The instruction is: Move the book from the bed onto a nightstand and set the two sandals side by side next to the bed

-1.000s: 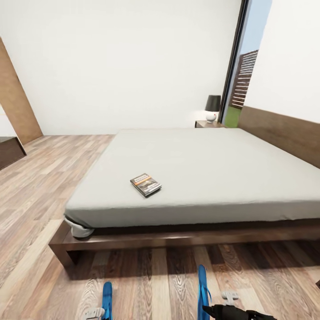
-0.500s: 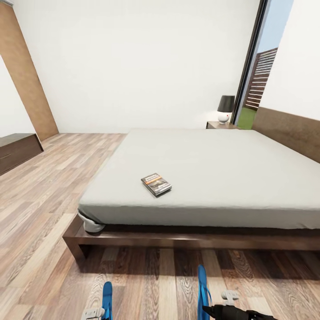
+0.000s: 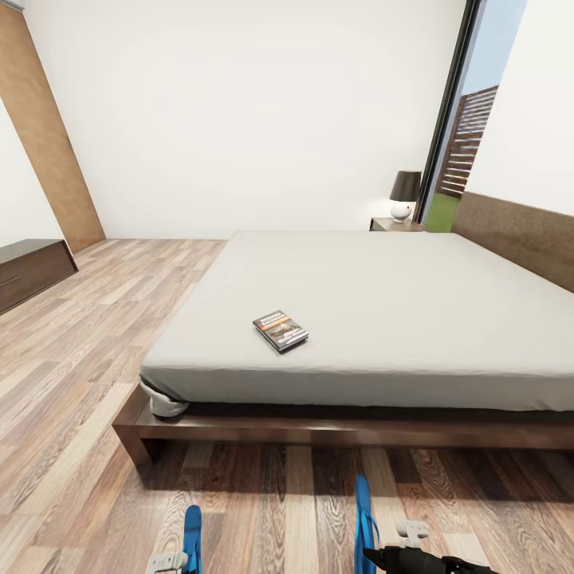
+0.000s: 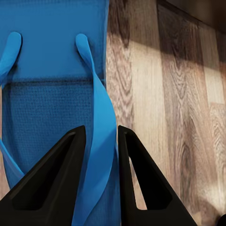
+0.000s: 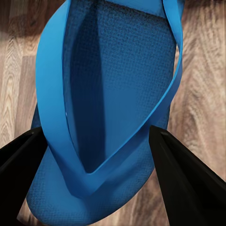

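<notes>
While our left gripper [image 4: 101,155] pinches one bright blue flat sandal's [image 4: 47,84] strap and right gripper [image 5: 99,141] holds the other [image 5: 117,84], we should set them down parallel beside the low dark-wood bed [image 3: 359,426], paperback [image 3: 281,331] waiting.

Your head view cuts both sandals off at six o'clock: the left sandal [image 3: 192,539] and right sandal [image 3: 364,524] show as partial blue strips. The book [image 3: 281,331] lettering is too small to read. At three o'clock, the bed [image 3: 375,303] runs past the frame, headboard included.
</notes>
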Controlling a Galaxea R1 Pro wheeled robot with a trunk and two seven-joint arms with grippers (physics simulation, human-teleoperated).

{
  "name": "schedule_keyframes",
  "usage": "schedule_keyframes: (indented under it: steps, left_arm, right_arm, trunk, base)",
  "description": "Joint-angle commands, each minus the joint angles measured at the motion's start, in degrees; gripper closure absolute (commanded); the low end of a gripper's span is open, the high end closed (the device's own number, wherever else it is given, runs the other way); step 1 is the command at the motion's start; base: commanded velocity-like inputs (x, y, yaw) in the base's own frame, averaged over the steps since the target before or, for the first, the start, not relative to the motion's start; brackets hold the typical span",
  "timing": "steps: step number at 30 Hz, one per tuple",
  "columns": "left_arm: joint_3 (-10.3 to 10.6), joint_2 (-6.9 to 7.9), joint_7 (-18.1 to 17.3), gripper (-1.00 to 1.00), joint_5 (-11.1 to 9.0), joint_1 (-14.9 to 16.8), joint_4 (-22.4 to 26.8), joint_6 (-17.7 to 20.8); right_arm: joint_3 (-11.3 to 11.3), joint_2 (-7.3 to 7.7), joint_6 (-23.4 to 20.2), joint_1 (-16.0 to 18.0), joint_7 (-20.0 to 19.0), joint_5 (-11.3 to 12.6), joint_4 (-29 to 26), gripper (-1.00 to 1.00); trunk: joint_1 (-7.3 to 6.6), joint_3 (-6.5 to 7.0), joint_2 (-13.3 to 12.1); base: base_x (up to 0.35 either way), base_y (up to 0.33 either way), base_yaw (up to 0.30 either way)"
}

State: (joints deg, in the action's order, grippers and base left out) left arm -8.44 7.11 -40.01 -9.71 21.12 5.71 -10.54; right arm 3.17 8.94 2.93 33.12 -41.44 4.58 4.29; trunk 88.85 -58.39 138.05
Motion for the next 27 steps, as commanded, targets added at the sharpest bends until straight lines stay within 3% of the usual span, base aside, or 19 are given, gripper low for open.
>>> schedule_keyframes:
  steps: [1,5,8,10,12,15,18,22,27]
  left_arm:
    - [-0.17,0.04,-0.24,1.00,-0.13,0.05,-0.07,-0.10]
    - [-0.21,0.47,-0.69,1.00,-0.12,0.22,5.72,2.42]
    - [0.32,0.51,-0.45,1.00,-0.01,0.50,16.58,15.08]
    - [1.14,0.51,0.57,1.00,1.10,0.55,24.43,23.30]
    - [2.38,0.28,5.61,1.00,6.09,0.57,31.20,30.89]
    - [2.93,-0.96,16.44,1.00,13.15,0.58,34.39,35.96]
    - [3.10,-2.20,21.24,1.00,15.14,0.58,34.65,37.00]
    - [3.09,-2.43,22.39,1.00,15.60,0.58,34.42,36.65]
    - [2.90,-2.45,22.55,1.00,15.47,0.58,32.64,33.20]
  right_arm:
    - [0.31,0.04,0.23,0.10,-0.22,0.24,0.28,1.00]
    - [0.34,0.09,0.23,0.10,-0.22,0.25,0.28,1.00]
    - [0.34,0.11,0.23,0.10,-0.22,0.25,0.28,1.00]
    - [0.34,0.10,0.23,0.10,-0.27,0.25,0.28,1.00]
    - [0.34,0.11,0.23,0.10,-0.44,0.25,0.28,1.00]
    - [0.34,0.14,0.23,0.10,-0.71,0.26,0.28,1.00]
    - [0.34,0.29,0.23,0.10,-0.81,0.25,0.25,1.00]
    - [0.34,0.74,0.23,0.10,-0.80,0.25,0.21,1.00]
    - [0.34,0.98,0.23,0.10,-0.79,0.27,0.19,1.00]
  trunk:
    - [-0.01,-0.05,0.02]
    - [-0.01,-0.05,0.02]
    - [-0.01,-0.05,0.02]
    - [-0.01,-0.05,0.02]
    - [-0.01,-0.05,0.02]
    - [-0.01,-0.05,0.02]
    - [-0.01,-0.05,0.02]
    - [-0.01,-0.05,0.02]
    - [-0.01,-0.05,0.02]
  base:
    - [0.000,0.000,0.000]
    - [0.000,0.000,0.000]
    - [0.000,0.000,0.000]
    - [0.000,0.000,0.000]
    - [0.000,0.000,0.000]
    - [0.000,0.000,0.000]
    - [0.000,0.000,0.000]
    - [0.000,0.000,0.000]
    - [0.000,0.000,0.000]
